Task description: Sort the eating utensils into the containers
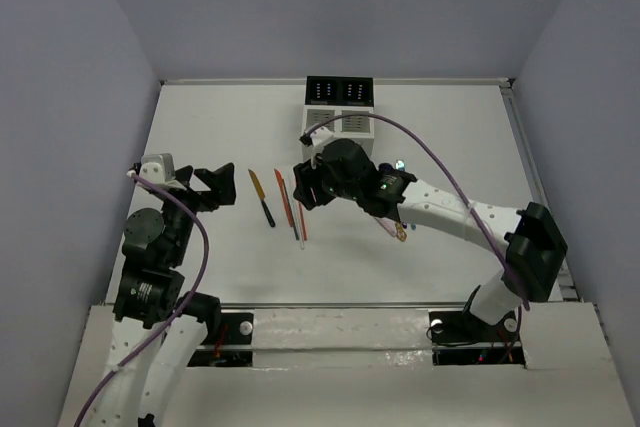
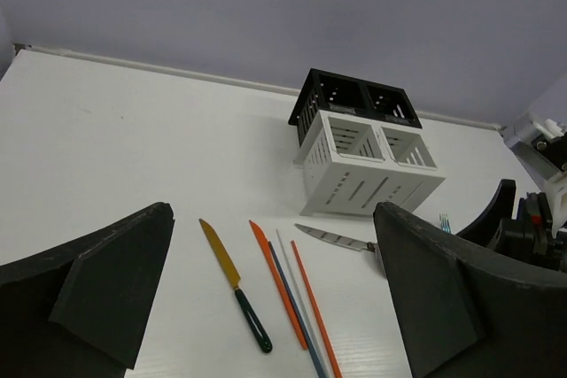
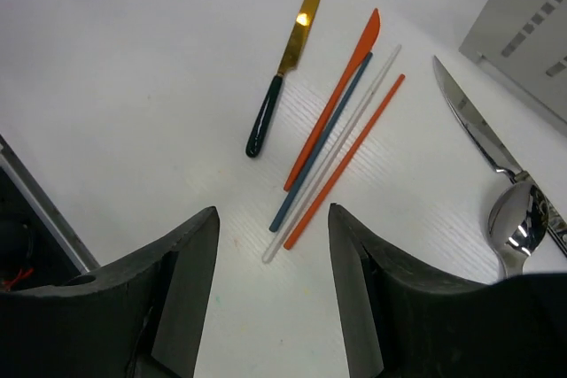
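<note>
The right gripper (image 3: 273, 219) hung wide open and empty over the chopsticks (image 3: 345, 161), which lay front-left of the caddy (image 3: 523, 24). Their long axis ran between its fingers. The left gripper (image 2: 273, 227), also open and empty, stood farther off.

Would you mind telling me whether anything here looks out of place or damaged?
Nothing stands out: the white caddy stands upright, and the gold knife, coloured sticks and silver knife lie flat on the table.
</note>
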You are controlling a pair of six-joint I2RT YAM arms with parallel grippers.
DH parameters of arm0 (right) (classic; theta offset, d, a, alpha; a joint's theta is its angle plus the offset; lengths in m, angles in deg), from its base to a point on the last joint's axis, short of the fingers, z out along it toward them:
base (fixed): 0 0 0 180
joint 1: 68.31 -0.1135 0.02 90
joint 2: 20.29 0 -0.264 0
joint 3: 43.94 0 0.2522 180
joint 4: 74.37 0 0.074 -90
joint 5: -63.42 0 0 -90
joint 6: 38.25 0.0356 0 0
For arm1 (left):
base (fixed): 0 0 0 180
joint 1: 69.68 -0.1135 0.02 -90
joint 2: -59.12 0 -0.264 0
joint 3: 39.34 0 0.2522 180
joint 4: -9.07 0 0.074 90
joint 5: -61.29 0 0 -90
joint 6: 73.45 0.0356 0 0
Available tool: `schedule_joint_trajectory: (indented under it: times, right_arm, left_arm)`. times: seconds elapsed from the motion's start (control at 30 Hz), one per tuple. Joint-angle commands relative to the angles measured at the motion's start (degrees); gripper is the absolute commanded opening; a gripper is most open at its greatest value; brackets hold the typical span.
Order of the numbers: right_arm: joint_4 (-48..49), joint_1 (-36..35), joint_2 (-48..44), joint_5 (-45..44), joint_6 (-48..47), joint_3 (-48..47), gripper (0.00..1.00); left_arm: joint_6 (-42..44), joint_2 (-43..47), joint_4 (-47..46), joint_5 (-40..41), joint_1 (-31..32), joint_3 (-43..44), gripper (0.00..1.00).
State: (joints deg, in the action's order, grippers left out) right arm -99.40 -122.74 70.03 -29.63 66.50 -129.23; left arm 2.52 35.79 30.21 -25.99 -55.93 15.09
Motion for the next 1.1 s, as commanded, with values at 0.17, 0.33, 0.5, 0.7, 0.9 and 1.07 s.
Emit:
schedule_joint_trajectory:
  times: [0.17,0.33,0.5,0.7,0.9,1.07]
  right_arm:
    - [-2.62,-2.78,9.69,-2.22,-1.47,-11.70,0.59]
    - [-4.90,-4.62,16.27,-3.71,-1.82,-16.27,0.59]
    - [-6.83,-5.77,21.64,-4.51,-1.82,-20.49,0.58]
    - [-10.70,-6.91,29.99,-8.37,-2.00,-28.91,0.56]
    - [-13.95,-7.44,38.06,-11.27,-2.35,-36.22,0.52]
    - [-17.20,-7.44,44.49,-13.83,-3.49,-43.07,0.49]
  left_arm:
    - [-1.62,0.39,-0.17,6.33,-0.22,3.19,0.99]
    - [-2.50,0.66,0.53,9.92,-0.22,3.54,0.99]
    - [-3.47,1.36,1.32,13.88,-0.22,3.81,0.99]
    - [-4.08,1.62,1.59,15.21,-0.22,3.72,0.99]
    - [-3.91,1.71,1.41,14.24,0.30,3.63,0.99]
    - [-3.73,2.06,1.41,13.72,0.83,3.63,0.99]
